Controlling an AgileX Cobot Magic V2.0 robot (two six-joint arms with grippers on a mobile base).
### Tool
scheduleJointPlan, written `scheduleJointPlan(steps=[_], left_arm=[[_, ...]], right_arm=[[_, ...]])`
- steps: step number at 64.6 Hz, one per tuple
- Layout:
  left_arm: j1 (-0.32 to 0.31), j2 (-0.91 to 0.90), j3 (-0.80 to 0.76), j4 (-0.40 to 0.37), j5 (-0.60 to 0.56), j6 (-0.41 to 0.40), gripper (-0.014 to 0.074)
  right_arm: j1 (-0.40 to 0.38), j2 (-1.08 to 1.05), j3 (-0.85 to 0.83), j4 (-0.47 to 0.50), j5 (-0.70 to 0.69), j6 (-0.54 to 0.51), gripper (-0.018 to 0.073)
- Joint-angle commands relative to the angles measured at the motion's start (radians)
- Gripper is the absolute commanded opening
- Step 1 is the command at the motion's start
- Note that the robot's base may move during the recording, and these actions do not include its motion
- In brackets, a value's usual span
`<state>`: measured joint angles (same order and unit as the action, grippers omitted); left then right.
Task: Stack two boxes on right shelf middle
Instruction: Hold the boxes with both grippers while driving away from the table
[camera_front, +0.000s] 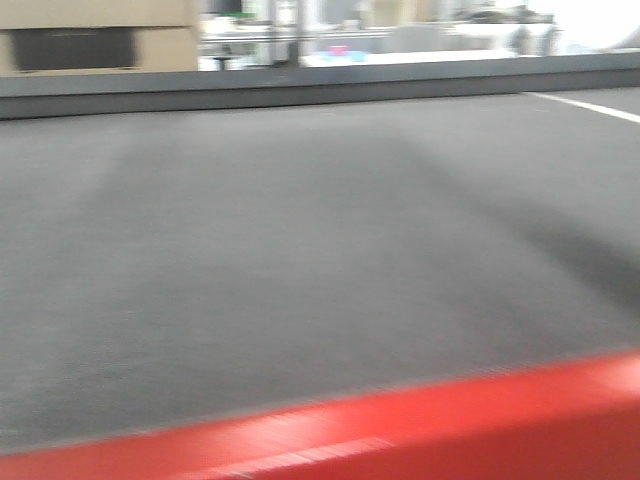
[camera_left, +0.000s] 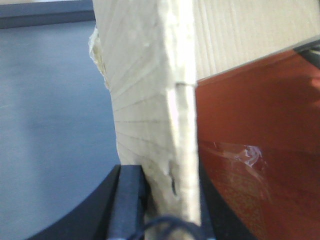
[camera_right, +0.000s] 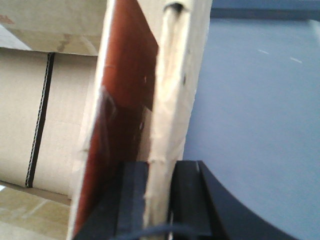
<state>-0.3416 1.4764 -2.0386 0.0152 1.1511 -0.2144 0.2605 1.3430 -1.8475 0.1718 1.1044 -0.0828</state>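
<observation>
dark grey table top with red front rail (camera_front: 300, 250) | left gripper (camera_left: 170, 200) clenched on flap edge of brown corrugated cardboard carton (camera_left: 150, 75) | right gripper (camera_right: 160, 195) clenched on a cardboard flap edge too | carton held over the table
</observation>
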Motion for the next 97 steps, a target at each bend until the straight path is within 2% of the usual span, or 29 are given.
scheduleJointPlan(steps=[1,97], left_arm=[[-0.003,-0.013,-0.014,-0.028,-0.077,0.0,-0.0111],[-0.003,-0.013,-0.014,-0.025,-0.078,0.0,-0.0111]], right_arm=[[-0.009,-0.01,-0.013,-0.01,-0.037,-0.013,-0.0151],[-0.009,-0.01,-0.013,-0.01,-0.037,-0.013,-0.0151]])
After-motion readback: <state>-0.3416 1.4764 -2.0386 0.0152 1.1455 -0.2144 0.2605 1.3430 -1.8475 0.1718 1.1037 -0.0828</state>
